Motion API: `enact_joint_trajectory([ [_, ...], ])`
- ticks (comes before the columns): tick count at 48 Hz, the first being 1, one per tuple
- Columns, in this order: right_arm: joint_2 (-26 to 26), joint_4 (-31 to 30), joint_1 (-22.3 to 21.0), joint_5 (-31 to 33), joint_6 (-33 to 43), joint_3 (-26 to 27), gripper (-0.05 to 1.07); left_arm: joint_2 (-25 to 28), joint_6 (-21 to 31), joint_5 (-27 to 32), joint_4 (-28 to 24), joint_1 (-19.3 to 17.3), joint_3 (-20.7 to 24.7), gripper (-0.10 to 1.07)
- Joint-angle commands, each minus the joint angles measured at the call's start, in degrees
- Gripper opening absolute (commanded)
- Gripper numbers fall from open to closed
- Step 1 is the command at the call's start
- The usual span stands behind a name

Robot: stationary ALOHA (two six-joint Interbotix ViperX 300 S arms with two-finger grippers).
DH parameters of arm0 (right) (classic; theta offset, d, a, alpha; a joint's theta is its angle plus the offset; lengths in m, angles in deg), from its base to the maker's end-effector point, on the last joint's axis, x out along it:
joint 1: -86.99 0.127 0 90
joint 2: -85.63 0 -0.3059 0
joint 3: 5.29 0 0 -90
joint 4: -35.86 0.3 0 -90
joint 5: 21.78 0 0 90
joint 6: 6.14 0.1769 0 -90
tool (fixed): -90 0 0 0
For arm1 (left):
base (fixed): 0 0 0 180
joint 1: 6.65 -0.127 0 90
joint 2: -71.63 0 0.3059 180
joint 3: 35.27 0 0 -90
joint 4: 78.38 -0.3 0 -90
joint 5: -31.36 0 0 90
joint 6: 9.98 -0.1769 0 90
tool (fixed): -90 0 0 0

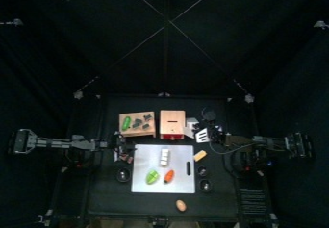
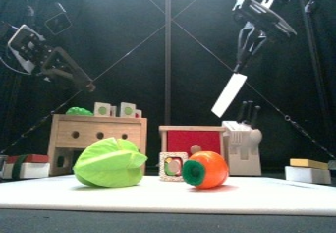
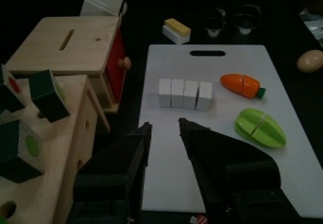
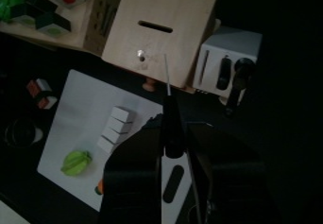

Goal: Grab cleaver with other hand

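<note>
The cleaver (image 2: 230, 94) hangs blade-down high over the right side of the table, its whitish blade tilted. My right gripper (image 2: 247, 42) is shut on its dark handle from above. The right wrist view shows the cleaver (image 4: 168, 86) edge-on as a thin bright line rising from between the jaws of the right gripper (image 4: 169, 138). From the top, the cleaver (image 1: 202, 133) shows beside the white knife block. My left gripper (image 2: 77, 78) hangs open above the table's left side, well apart from the cleaver. The left gripper (image 3: 165, 126) has nothing between its jaws.
A white cutting board (image 3: 240, 58) carries white cubes (image 3: 186, 94), an orange vegetable (image 3: 243, 84) and a green one (image 3: 262, 127). A wooden sorting box (image 2: 92, 129), a red box (image 2: 194, 139) and a knife block (image 2: 243, 146) stand behind. A brown egg-like item (image 3: 309, 60) lies off the board.
</note>
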Motion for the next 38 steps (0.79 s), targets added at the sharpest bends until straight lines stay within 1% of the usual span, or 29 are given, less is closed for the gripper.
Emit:
enact_joint_trajectory([
  [1,1.4,-3.2,2.0,-3.9,-0.4,-0.5,0.50,0.0,-0.2,-0.7,0.0,-0.4,1.0,0.73],
  [6,1.8,-8.2,4.1,-10.4,-0.5,-3.2,0.50,0.0,-0.3,-1.8,-0.1,-0.6,1.5,0.73],
  [10,2.2,-13.4,5.3,-16.5,0.1,-6.8,0.50,0.0,-0.3,-4.4,-0.2,-0.7,1.8,0.73],
  [16,2.4,-20.1,5.5,-24.5,-0.2,-11.3,0.50,0.2,-0.3,-10.1,-0.3,-0.9,1.7,0.73],
  [19,2.4,-24.3,5.5,-27.5,-0.2,-13.0,0.50,0.7,-0.2,-13.4,-0.3,-0.4,1.1,0.73],
  [22,2.4,-29.7,5.5,-30.8,0.1,-14.3,0.50,1.3,-0.2,-16.2,-0.3,0.0,0.9,0.74],
  [24,2.4,-33.3,5.5,-33.0,0.1,-14.9,0.50,2.1,-0.2,-17.2,-0.3,0.6,1.2,0.74],
  [27,2.3,-36.0,5.5,-35.9,0.1,-15.4,0.50,2.9,-0.2,-17.9,-0.3,1.3,1.9,0.74],
  [28,2.0,-37.3,5.5,-37.7,0.1,-15.6,0.50,3.5,-0.2,-18.3,-0.3,1.8,2.3,0.74],
  [31,1.2,-39.3,5.4,-41.5,0.1,-15.6,0.50,5.0,-0.2,-19.1,-0.4,2.6,3.3,0.74],
  [35,-0.1,-40.8,5.3,-44.2,0.0,-15.3,0.50,7.0,-0.2,-20.1,-0.3,3.1,4.2,0.74],
  [38,-0.8,-41.3,5.2,-44.8,0.0,-14.9,0.50,8.7,-0.2,-21.0,-0.3,3.2,4.9,0.74],
])
